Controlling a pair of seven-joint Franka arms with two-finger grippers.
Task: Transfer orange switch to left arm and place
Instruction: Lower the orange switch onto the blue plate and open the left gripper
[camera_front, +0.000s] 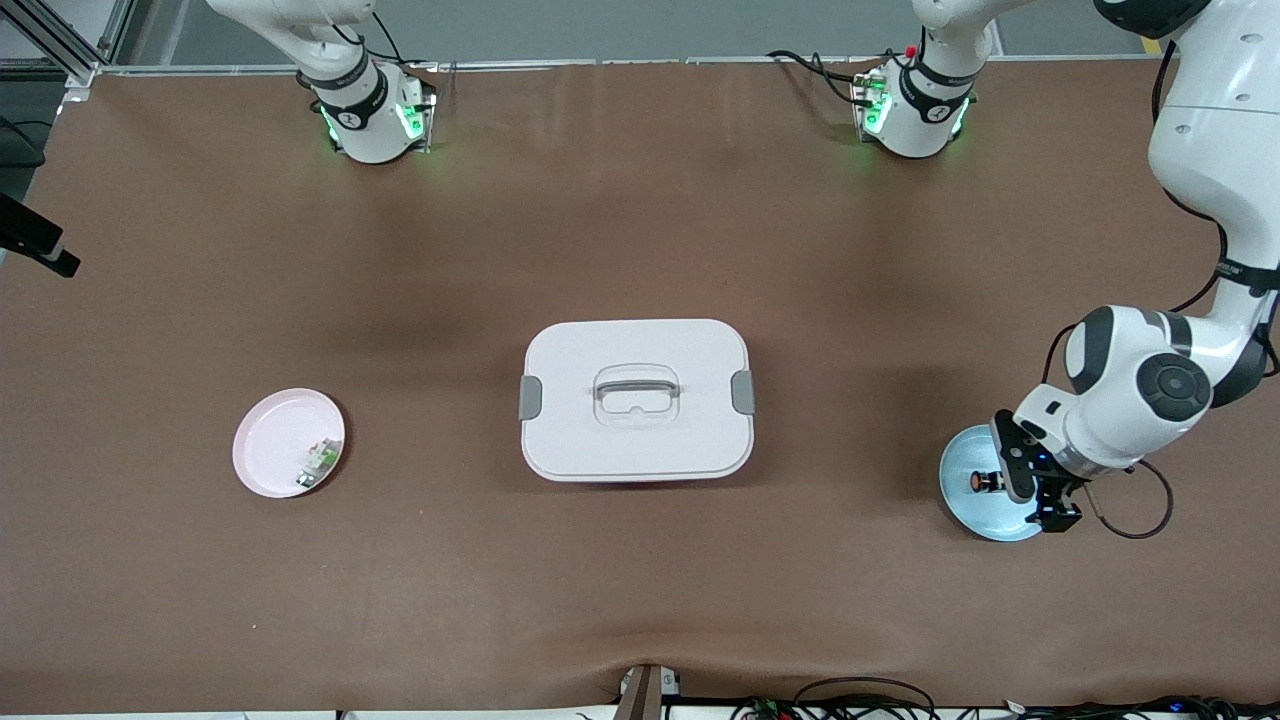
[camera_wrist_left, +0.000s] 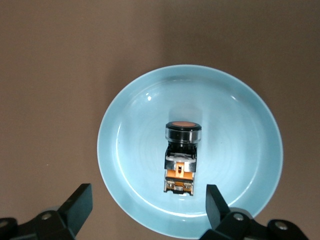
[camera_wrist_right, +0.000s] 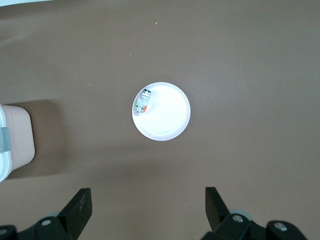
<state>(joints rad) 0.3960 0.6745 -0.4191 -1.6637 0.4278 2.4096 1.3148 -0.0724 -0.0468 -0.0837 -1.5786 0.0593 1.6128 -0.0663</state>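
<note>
The orange switch (camera_front: 985, 483) (camera_wrist_left: 182, 157) lies on its side in a light blue plate (camera_front: 962, 505) (camera_wrist_left: 125, 150) at the left arm's end of the table. My left gripper (camera_front: 1035, 492) (camera_wrist_left: 147, 197) hovers low over this plate, open, its fingers apart on either side of the switch's orange-and-metal end and touching nothing. The white box (camera_front: 580, 440) (camera_wrist_right: 10, 140) stands shut at the middle of the table. My right gripper (camera_wrist_right: 147, 200) is open and empty, high over the table near a pink plate (camera_front: 270, 430) (camera_wrist_right: 167, 125); the front view shows only part of this gripper, at its left edge.
The pink plate at the right arm's end holds a small green-and-white component (camera_front: 318, 462) (camera_wrist_right: 143, 102). Both arm bases stand along the table edge farthest from the front camera. Cables lie along the edge nearest that camera.
</note>
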